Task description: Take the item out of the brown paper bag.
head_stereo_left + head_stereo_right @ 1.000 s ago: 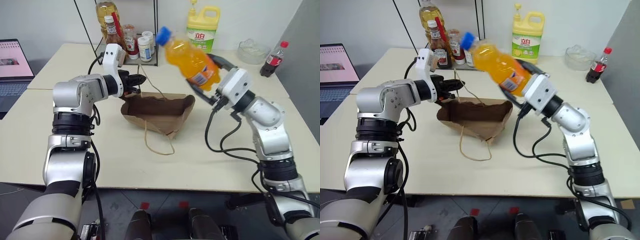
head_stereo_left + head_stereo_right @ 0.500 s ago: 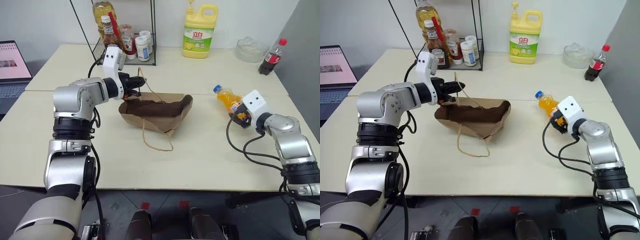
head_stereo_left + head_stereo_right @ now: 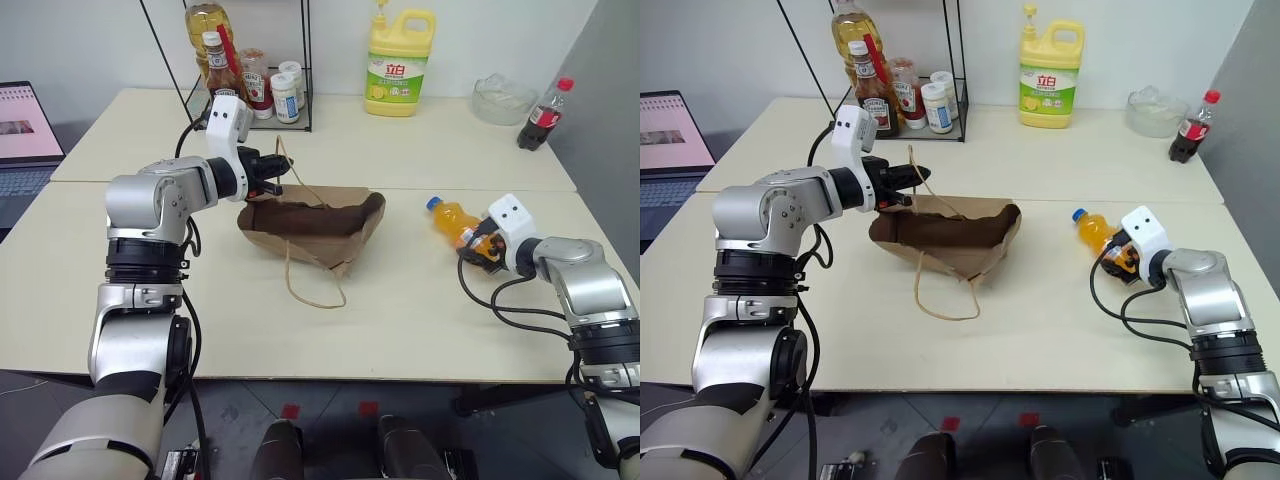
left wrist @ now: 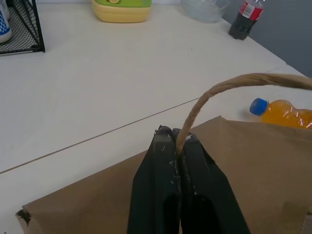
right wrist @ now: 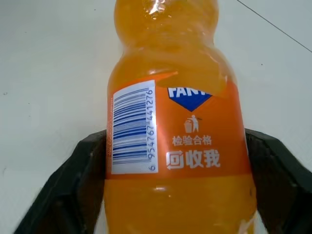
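The item [image 3: 456,221], a small orange-drink bottle with a blue cap, lies on its side on the worktop near the right edge, well apart from the brown paper bag [image 3: 315,223]. We see the right gripper [image 3: 481,247] at its base end; in the right wrist view its two black fingers [image 5: 73,180] sit spread wide on either side of the bottle, seemingly touching its sides, and the label's barcode and printed orange band show most clearly there. We can't tell whether it grips.

Mid-worktop the bag lies slumped, creased kraft paper, mouth open, one cord handle looped loose on the worktop toward the near edge. The left gripper [image 3: 276,172] is at the bag's far left rim, fingers pinched together on the other twisted cord handle [image 4: 219,90], clearest in the left wrist view.

Toward the far edge: a black wire rack [image 3: 290,90] with sauce bottles and white jars, a yellow detergent jug [image 3: 402,62], a clear bowl [image 3: 503,100], and a red-capped cola bottle [image 3: 541,115] at the far right corner. Laptop [image 3: 28,135] off the left edge. Nothing lies between bag and bottle.
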Robot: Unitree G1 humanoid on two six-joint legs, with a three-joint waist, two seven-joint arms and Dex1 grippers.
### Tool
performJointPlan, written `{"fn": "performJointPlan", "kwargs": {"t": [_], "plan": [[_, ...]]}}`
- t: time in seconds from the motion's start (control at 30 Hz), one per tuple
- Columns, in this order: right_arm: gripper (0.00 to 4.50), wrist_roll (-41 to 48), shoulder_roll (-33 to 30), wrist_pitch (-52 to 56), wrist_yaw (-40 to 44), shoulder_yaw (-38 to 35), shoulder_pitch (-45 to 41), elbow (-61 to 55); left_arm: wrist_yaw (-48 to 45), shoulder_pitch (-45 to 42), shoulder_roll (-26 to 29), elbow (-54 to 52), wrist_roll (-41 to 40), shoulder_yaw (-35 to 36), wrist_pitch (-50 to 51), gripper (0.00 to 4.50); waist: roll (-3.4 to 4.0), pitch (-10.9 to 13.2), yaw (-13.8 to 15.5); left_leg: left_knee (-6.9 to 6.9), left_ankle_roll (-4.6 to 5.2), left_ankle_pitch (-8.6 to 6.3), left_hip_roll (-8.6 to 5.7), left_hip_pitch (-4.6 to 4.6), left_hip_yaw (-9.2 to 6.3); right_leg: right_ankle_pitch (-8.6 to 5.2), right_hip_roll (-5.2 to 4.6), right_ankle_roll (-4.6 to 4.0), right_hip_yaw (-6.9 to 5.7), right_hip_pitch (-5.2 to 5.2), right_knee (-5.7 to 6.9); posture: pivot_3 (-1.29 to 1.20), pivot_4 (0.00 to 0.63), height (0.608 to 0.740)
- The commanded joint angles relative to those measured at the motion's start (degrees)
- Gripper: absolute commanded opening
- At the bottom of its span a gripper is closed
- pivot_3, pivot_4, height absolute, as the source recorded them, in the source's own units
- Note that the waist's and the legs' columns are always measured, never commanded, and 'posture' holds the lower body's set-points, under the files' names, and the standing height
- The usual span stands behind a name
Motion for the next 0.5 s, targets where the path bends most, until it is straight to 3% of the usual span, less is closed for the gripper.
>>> {"fn": "performJointPlan", "kwargs": {"t": [0.03, 0.27, 0.47, 0.5], "plan": [[4.48, 0.87, -0.96, -1.82, -0.12, -1.21, -1.44, -1.17, 0.07, -0.29, 0.18, -2.0, -0.81, 1.45, -0.24, 0.0, 0.0, 0.0, -0.01, 0.0, 0.0, 0.0, 0.0, 0.0, 0.0, 0.0, 0.0, 0.0, 0.0, 0.0, 0.0, 0.0, 0.15, 0.74], [4.48, 3.07, -1.18, -2.82, -0.78, -3.28, -1.83, -8.02, -0.08, -0.19, 1.3, -0.95, 0.2, 1.38, -1.78, 0.0, 0.0, 0.0, 0.0, 0.0, 0.0, 0.0, 0.01, 0.0, 0.0, 0.0, 0.0, 0.0, 0.0, 0.0, 0.0, 0.0, 0.15, 0.74], [4.48, 5.84, 3.39, -0.9, -7.29, -7.35, -3.45, -15.5, 0.61, -2.14, 2.16, 4.2, 2.26, 1.75, -7.25, 0.0, 0.0, 0.0, 0.01, 0.0, 0.0, 0.01, 0.02, 0.02, -0.02, 0.0, 0.0, 0.0, -0.02, 0.0, 0.02, 0.0, 0.15, 0.74], [4.5, 5.97, 4.33, -1.05, -8.5, -7.7, -3.36, -16.01, 0.54, -2.5, 2.16, 5.23, 2.42, 1.87, -8.24, 0.2, 0.0, 0.0, 0.04, 0.0, 0.01, 0.01, 0.02, 0.01, -0.03, 0.0, 0.0, 0.0, -0.05, 0.02, 0.02, 0.0, 0.15, 0.74]]}}
